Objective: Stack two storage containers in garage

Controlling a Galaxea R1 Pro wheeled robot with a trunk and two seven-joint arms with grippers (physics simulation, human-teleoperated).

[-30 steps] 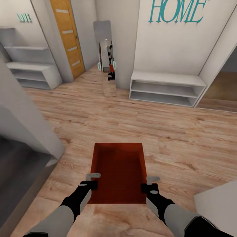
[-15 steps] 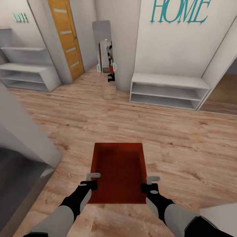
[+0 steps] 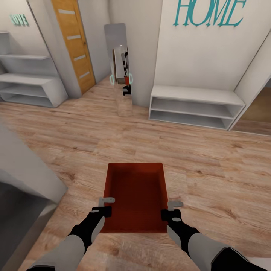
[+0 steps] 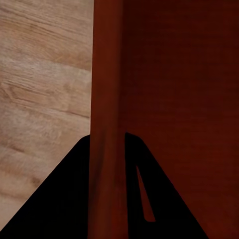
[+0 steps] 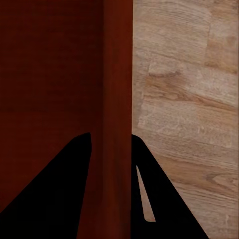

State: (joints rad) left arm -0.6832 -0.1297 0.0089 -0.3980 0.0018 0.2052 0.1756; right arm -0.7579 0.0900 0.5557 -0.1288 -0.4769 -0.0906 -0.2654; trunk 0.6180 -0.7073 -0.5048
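I have the red bin (image 3: 135, 197) carried between both arms over the wood floor (image 3: 210, 162). Left gripper (image 3: 106, 207) is clamped on its left wall, right gripper (image 3: 173, 210) on its right wall, each wall pinched between the fingers.

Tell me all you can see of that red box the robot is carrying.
The box is a red-orange rectangular bin, plastic by its look, with low straight walls, a flat bottom and nothing inside. It is held level above the light wood floor, open side up, its long axis pointing away from the robot. The left gripper clamps its left wall and the right gripper its right wall, near the robot's end.
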